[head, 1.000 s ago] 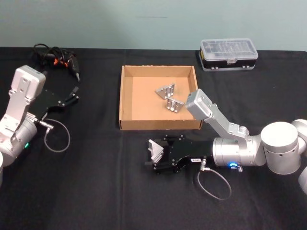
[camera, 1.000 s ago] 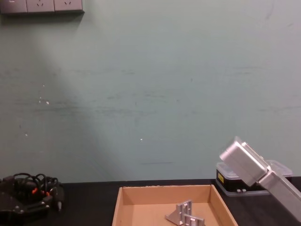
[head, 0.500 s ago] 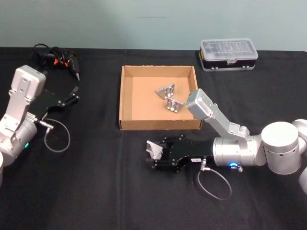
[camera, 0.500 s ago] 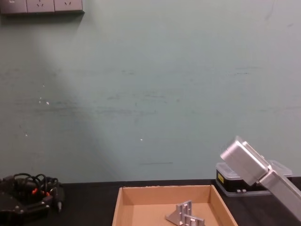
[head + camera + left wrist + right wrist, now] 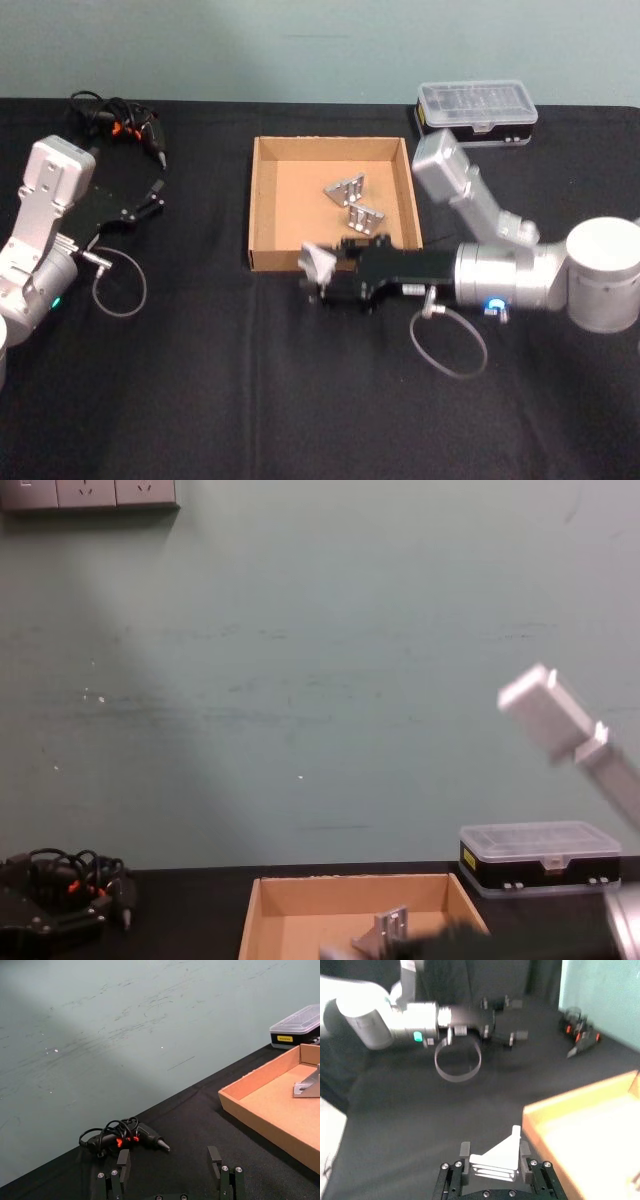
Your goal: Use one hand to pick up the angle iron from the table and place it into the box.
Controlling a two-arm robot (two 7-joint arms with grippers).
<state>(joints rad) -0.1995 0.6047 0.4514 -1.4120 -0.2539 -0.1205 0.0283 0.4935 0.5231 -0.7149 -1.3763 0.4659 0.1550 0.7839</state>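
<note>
The angle iron [image 5: 318, 263] now sits clamped between the fingers of the right gripper [image 5: 322, 278], right at the box's [image 5: 262, 205] near wall, about the 6 o'clock point of its rim. A second ago it was still short of that wall, down on the bare table [image 5: 200, 380]. So the carry is under way — the piece has been lifted and brought toward the box, and in the chest view the arm's elbow has swung higher.

In the right wrist view the angle iron [image 5: 496, 1159] is pinched from both sides, its triangular web standing up, the jaws closed snugly on it, with the box edge [image 5: 580, 1105] just ahead. Two more angle irons [image 5: 354, 203] already lie inside, toward 1 o'clock of the box's centre.

What remains, as I judge it, is to clear the low wall, move over the open floor and let go — the wall is the likely snag.

The left gripper [image 5: 170, 1172] is parked at 9 o'clock of the box, jaws spread wide and empty.
</note>
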